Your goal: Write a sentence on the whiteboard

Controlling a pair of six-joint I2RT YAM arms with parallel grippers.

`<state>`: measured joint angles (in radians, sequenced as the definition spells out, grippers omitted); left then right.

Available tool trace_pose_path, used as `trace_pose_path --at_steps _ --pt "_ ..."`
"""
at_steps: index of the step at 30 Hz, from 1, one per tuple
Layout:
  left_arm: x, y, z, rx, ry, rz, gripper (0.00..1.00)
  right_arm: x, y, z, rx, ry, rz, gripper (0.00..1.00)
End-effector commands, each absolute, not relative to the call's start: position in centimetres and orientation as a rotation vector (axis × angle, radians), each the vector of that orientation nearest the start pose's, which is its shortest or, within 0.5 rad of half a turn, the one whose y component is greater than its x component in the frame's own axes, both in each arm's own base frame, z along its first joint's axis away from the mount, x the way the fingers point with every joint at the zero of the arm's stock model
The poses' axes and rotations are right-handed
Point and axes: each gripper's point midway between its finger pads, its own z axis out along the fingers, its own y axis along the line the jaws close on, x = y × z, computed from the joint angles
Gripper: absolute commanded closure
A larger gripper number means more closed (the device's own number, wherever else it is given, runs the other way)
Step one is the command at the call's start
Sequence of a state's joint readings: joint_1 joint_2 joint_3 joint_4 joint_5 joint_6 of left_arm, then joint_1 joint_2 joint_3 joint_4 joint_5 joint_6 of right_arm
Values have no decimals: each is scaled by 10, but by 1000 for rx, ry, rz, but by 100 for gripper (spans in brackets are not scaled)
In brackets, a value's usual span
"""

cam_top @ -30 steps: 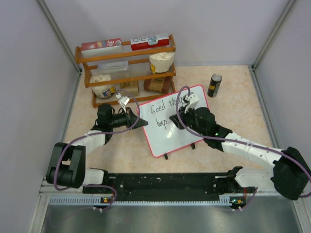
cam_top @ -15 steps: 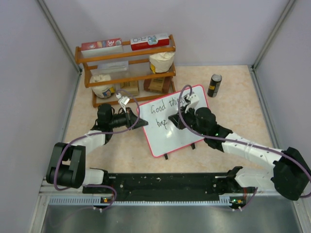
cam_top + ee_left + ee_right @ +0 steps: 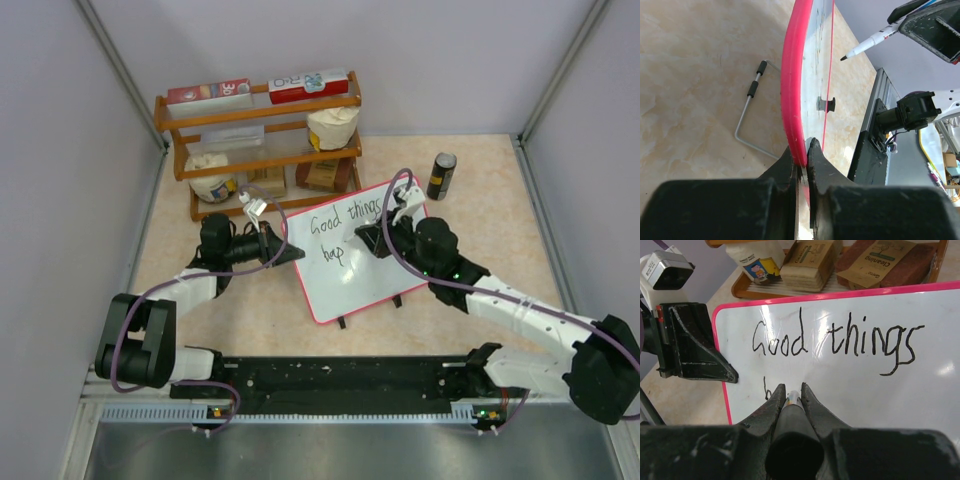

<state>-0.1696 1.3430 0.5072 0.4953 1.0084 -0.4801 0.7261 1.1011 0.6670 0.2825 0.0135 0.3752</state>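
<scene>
On my screen, my left arm point(image 3: 185, 290) and right arm point(image 3: 520, 315) have white shells between chunky black joints, with a purple cable point(image 3: 113, 355) looping along each. The left gripper point(image 3: 802, 152) and right gripper point(image 3: 790, 392) are matte black, with tapered, scuffed fingers.

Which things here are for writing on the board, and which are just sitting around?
For the job:
whiteboard
sentence, so far "Good things" and a bit more
marker, held in the right pincer
left pincer, clamped on the board's red edge

Just sitting around:
wooden shelf
red boxes
white sacks
brown packets
dark can
</scene>
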Motion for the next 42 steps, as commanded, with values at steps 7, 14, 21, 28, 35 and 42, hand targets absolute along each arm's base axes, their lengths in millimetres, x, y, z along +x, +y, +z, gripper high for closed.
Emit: trace_pose_path --at_steps 7,14,21,28,35,42 --pt "248 -207 102 586 1981 -1287 100 295 272 215 -312 1772 756 100" --pt "248 -207 101 582 1985 -1287 100 293 269 199 -331 1815 732 100" --pt "249 -207 101 586 1982 -1289 100 284 262 182 -344 1856 721 100" --pt "248 -207 101 586 1984 -1289 100 275 258 170 -355 1884 724 100" --pt "248 -207 101 587 1983 -1291 100 269 253 165 -362 1898 721 100" --pt "249 -207 101 585 1985 -1290 100 262 256 171 -366 1881 771 100"
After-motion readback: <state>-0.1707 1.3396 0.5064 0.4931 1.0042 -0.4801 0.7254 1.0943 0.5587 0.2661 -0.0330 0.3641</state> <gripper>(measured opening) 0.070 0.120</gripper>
